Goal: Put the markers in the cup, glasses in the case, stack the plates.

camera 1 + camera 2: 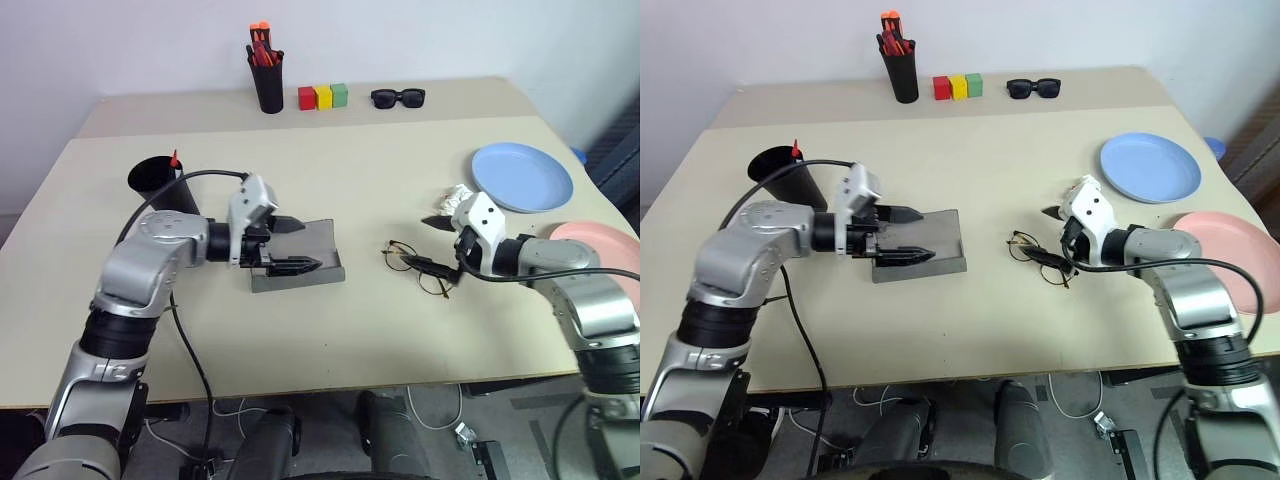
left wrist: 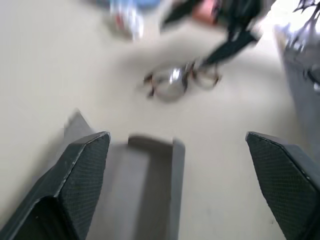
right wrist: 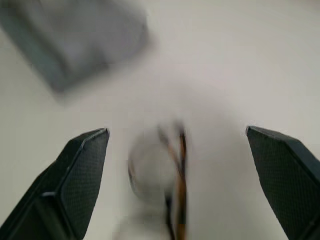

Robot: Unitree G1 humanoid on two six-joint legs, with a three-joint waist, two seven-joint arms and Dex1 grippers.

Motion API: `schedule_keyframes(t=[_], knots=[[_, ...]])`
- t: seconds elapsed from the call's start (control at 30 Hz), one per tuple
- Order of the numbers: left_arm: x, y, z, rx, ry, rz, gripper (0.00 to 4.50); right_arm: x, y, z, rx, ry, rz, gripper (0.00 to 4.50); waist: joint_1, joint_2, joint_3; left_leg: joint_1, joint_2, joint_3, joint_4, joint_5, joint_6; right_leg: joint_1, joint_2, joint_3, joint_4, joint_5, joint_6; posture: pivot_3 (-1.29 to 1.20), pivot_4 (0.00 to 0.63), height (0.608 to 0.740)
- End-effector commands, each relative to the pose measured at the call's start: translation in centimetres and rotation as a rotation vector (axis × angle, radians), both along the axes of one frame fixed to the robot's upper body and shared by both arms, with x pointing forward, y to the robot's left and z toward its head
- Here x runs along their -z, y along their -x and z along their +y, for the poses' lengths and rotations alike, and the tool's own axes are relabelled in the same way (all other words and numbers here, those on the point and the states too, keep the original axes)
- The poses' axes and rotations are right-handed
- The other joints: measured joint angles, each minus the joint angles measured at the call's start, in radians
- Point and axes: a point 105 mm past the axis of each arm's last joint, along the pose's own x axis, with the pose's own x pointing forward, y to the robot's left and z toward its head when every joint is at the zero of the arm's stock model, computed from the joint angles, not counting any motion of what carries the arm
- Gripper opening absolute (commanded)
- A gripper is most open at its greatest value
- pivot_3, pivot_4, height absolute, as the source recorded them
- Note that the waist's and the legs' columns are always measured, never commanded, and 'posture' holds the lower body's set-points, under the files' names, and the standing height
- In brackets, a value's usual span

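The grey case lies open at the table's middle left. My left gripper hovers over its left half, open and empty. In the left wrist view the case sits between the fingers. The wire-framed glasses lie on the table at the middle right. My right gripper stands open at their right end, one fingertip over the frame. In the right wrist view the glasses lie between the wide-apart fingers. The black cup stands at the left with the red marker tip sticking out. The blue plate and the pink plate lie apart at the right.
A tall black pen holder with orange-capped pens, three coloured blocks and black sunglasses line the far edge. A black cable hangs from my left arm over the table's near edge.
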Motion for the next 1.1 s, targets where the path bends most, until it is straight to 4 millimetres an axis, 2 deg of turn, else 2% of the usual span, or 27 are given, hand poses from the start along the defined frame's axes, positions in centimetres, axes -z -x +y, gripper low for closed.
schedule_keyframes(t=[0.03, 0.17, 0.2, 0.23, 0.33, 0.63, 0.67, 0.73, 0.77, 0.8, 0.97, 1.1], knots=[[-2.4, 1.3, 1.3, 0.025, 0.093, -0.1, 4.45, -0.4, 0.2, 0.0, 0.017, 0.037, 0.015, 4.5, 0.003, 0.0, 0.0, -0.001, 0.0, 0.0, 0.0, 0.0, 0.0, 0.0, 0.0, 0.0, 0.0, 0.0, 0.0, 0.0, 0.15, 0.74], [-2.4, 2.3, 3.4, 0.004, 0.132, -0.105, 4.45, -0.1, -0.2, -0.2, 0.045, 0.045, 0.039, 4.5, 0.002, 0.0, 0.0, -0.001, 0.0, 0.0, 0.001, 0.0, 0.0, 0.0, 0.0, 0.0, 0.0, 0.0, 0.0, 0.0, 0.15, 0.74], [-2.2, 2.4, 3.9, -0.011, 0.122, -0.116, 4.5, 0.0, -0.2, 0.0, 0.035, 0.04, 0.044, 3.96, 0.003, 0.0, 0.0, -0.001, 0.0, 0.001, 0.001, 0.0, 0.0, 0.0, 0.0, 0.0, -0.001, 0.0, 0.0, 0.0, 0.15, 0.74], [-1.8, 2.6, 4.2, -0.022, 0.112, -0.112, 4.5, 0.0, -0.2, 0.1, 0.037, 0.023, 0.054, 3.68, 0.003, 0.0, 0.0, 0.0, 0.0, 0.001, 0.001, 0.0, 0.0, 0.0, 0.0, 0.0, -0.001, 0.0, 0.0, 0.0, 0.15, 0.74], [-1.1, 3.4, 4.3, -0.032, 0.104, -0.087, 4.5, 0.3, -0.1, 0.3, 0.034, 0.013, 0.072, 2.25, 0.004, 0.0, 0.0, -0.001, 0.0, 0.001, 0.001, 0.0, 0.0, 0.001, 0.0, 0.0, -0.001, 0.0, 0.0, 0.0, 0.15, 0.74], [-1.0, 4.0, 3.8, -0.059, 0.121, -0.075, 4.5, 0.7, -0.6, 0.4, 0.041, 0.027, 0.096, 2.25, 0.004, -0.001, 0.0, 0.0, 0.0, 0.001, 0.001, 0.0, 0.0, 0.001, -0.001, 0.0, -0.001, 0.0, 0.0, 0.0, 0.15, 0.74], [-0.9, 4.0, 3.8, -0.061, 0.119, -0.078, 4.5, 0.8, -0.6, 0.3, 0.042, 0.031, 0.098, 1.69, 0.003, -0.001, 0.0, 0.0, 0.0, 0.001, 0.001, 0.0, 0.0, 0.001, -0.001, 0.0, -0.001, 0.0, 0.0, 0.0, 0.15, 0.74], [-0.7, 4.2, 3.9, -0.06, 0.12, -0.07, 4.5, 0.8, -0.7, 0.3, 0.038, 0.033, 0.099, 0.92, 0.003, -0.001, 0.0, 0.0, 0.0, 0.001, 0.001, 0.0, 0.0, 0.001, -0.001, 0.0, -0.001, 0.0, 0.0, 0.0, 0.15, 0.74], [-0.5, 4.3, 4.1, -0.062, 0.117, -0.069, 4.5, 0.7, -0.6, 0.5, 0.026, 0.028, 0.097, 0.32, 0.003, -0.001, 0.0, 0.0, 0.0, 0.001, 0.001, 0.0, 0.0, 0.001, -0.001, 0.0, -0.001, 0.0, 0.0, 0.0, 0.15, 0.74], [-0.3, 4.3, 4.2, -0.064, 0.115, -0.069, 4.5, 0.6, -0.5, 0.7, 0.014, 0.024, 0.098, 0.05, 0.003, -0.001, 0.0, 0.0, 0.0, 0.001, 0.001, 0.0, 0.0, 0.001, -0.001, 0.0, -0.001, 0.0, 0.0, 0.0, 0.15, 0.74], [0.1, 4.4, 5.1, -0.087, 0.113, -0.058, 4.5, 0.3, -0.6, 1.2, -0.007, 0.023, 0.082, 0.05, 0.004, -0.001, 0.0, 0.0, 0.0, 0.001, 0.001, 0.0, 0.0, 0.001, -0.001, 0.0, -0.001, 0.0, 0.0, 0.0, 0.15, 0.74], [-0.2, 4.5, 6.4, -0.144, 0.125, -0.053, 4.5, -2.3, -1.1, 3.6, -0.065, -0.069, -0.002, 0.05, 0.0, 0.0, 0.0, 0.0, 0.0, 0.001, 0.001, 0.0, 0.0, 0.001, 0.0, 0.0, -0.001, 0.0, 0.0, 0.0, 0.15, 0.74]])
